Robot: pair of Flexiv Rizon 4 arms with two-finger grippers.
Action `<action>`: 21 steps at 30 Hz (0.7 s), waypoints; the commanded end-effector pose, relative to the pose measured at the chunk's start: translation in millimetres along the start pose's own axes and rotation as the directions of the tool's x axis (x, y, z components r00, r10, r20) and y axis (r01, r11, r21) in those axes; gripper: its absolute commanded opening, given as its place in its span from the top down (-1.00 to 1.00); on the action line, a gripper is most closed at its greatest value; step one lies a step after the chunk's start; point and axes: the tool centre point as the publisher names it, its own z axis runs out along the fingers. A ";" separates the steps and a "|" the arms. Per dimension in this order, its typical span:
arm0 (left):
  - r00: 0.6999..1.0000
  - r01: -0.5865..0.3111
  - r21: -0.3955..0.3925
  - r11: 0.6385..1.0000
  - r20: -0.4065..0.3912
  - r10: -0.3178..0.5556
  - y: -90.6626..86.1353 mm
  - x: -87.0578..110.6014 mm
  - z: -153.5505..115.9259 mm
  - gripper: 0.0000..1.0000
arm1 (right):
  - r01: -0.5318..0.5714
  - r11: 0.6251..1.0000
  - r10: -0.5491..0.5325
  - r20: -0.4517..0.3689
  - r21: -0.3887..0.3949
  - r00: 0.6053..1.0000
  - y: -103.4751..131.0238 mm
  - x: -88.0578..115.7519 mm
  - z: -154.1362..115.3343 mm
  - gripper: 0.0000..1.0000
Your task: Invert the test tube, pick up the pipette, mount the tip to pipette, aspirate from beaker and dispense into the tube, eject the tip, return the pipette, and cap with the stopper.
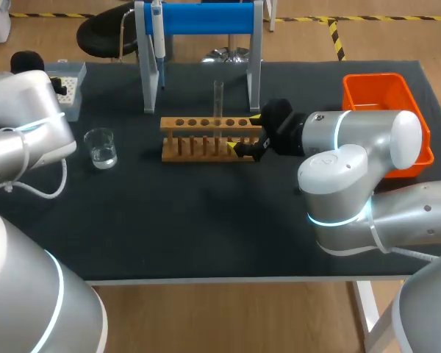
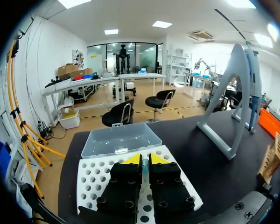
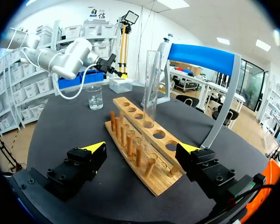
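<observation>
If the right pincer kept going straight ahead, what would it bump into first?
Probably the near end of the wooden test tube rack, just ahead of the right pincer; the test tube stands farther along.

Dark tabletop (image 1: 191,228) with a wooden rack (image 1: 206,140) of holes and pegs sitting mid-table. A grey stand with a blue crossbar (image 1: 206,18) is right behind it. There's an orange bin (image 1: 378,94) at the right edge, and far left a white holed tray (image 2: 98,175) with a clear lid (image 2: 119,139) beside it.
</observation>
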 end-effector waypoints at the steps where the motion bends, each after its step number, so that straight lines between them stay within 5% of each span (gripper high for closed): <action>1: 1.000 -0.001 -0.002 1.000 0.002 0.001 -1.4 0.6 -0.1 1.00 | 0.000 1.000 0.000 -0.002 0.002 1.000 0.4 -0.1 -0.5 -1.00; 21: 0.999 -0.038 0.031 0.999 0.035 0.037 -36.8 0.2 -16.4 1.00 | 0.000 1.000 0.000 -0.002 0.002 1.000 0.4 -0.1 -0.5 -1.00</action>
